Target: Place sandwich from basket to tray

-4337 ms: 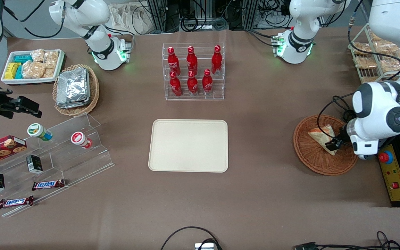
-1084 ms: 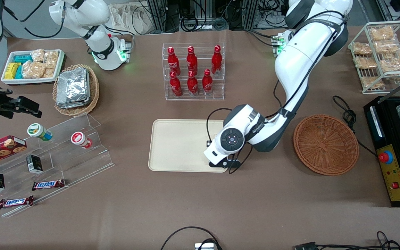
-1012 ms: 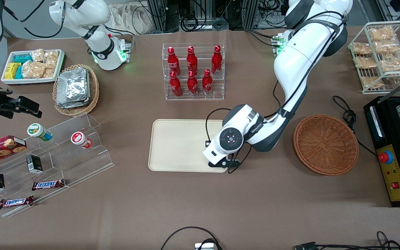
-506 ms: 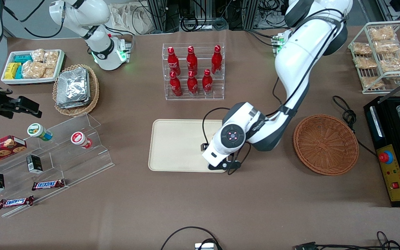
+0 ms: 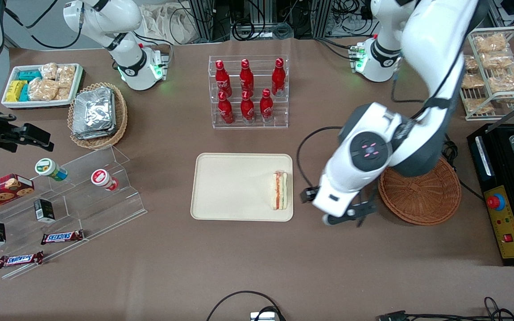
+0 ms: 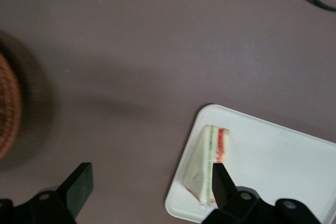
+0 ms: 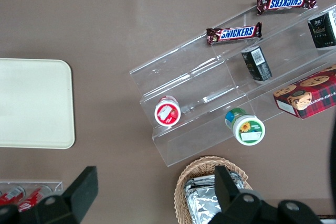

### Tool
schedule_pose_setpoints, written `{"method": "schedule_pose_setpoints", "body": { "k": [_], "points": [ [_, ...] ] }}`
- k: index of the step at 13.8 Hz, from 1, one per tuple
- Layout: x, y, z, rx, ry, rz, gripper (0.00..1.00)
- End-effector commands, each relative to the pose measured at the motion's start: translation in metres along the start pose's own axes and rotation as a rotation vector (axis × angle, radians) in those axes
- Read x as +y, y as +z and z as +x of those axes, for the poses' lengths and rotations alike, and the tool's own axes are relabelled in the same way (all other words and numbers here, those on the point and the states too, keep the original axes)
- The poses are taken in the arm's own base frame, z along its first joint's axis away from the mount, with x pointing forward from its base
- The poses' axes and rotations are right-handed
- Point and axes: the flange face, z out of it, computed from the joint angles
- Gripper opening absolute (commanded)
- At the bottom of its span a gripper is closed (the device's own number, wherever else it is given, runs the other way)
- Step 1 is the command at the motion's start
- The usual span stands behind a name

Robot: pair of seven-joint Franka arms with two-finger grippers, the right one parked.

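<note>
The sandwich [image 5: 280, 190] [image 6: 207, 163] lies on the cream tray [image 5: 234, 187] [image 6: 283, 166], close to the tray edge nearest the basket, with its red and green filling facing up. Nothing touches it. The reddish-brown wicker basket [image 5: 422, 196] [image 6: 8, 114] holds nothing that I can see and is partly covered by my arm. My left gripper [image 5: 344, 216] [image 6: 149, 184] hangs raised above the bare table between tray and basket. Its fingers [image 6: 79, 187] stand wide apart with nothing between them.
A clear rack of red bottles [image 5: 248, 91] stands farther from the camera than the tray. A wire rack of bagged snacks [image 5: 491, 67] and a black unit with a red button [image 5: 495, 201] sit at the working arm's end. A stepped acrylic display [image 5: 83, 191] lies toward the parked arm's end.
My gripper has let go of the sandwich, risen and pulled away from the tray toward the basket. The sandwich, earlier hidden under the hand, now lies uncovered on the tray.
</note>
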Motion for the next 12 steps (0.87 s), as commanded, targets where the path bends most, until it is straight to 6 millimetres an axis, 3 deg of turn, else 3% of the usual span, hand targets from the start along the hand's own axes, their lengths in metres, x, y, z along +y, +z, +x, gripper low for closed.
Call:
{"method": "schedule_pose_setpoints", "body": {
  "k": [1,4,8,11,12],
  "points": [
    [-0.062,-0.027,-0.031,0.070,0.036,0.017,1.00],
    [-0.121,-0.048,-0.021,-0.007,0.149,0.050,1.00],
    [-0.168,-0.057,-0.008,-0.097,0.293,0.116,1.00],
    [-0.198,-0.082,0.016,-0.123,0.387,0.114,1.00],
    [-0.200,-0.080,0.022,-0.142,0.399,0.121,1.00]
  ]
}}
